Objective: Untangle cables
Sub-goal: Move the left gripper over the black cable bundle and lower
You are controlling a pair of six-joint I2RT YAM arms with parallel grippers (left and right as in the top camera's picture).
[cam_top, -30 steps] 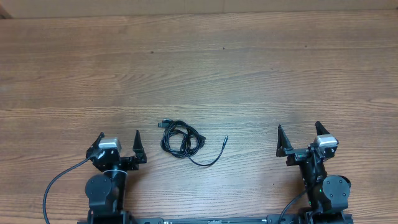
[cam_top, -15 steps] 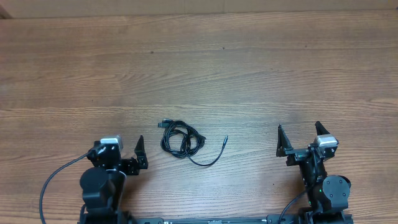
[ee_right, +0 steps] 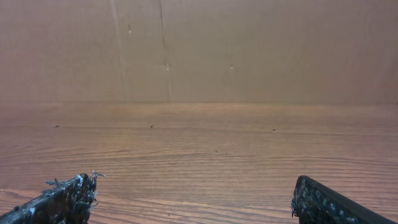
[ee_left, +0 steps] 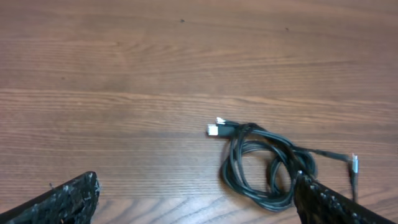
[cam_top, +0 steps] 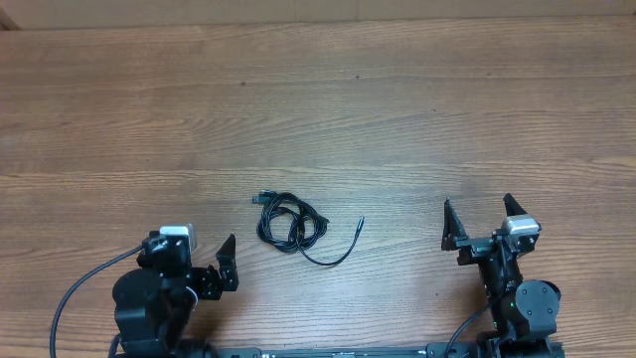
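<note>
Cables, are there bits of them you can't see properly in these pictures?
- Left wrist view: the lower right edge of the cables is covered by a finger of the left gripper.
- Overhead view: too small and tangled to count the cords or read the plugs.
- Right wrist view: no cables in frame, only table and wall.

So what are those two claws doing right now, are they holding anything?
Left gripper: open, empty, not touching the cables.
Right gripper: open, holding nothing.
</note>
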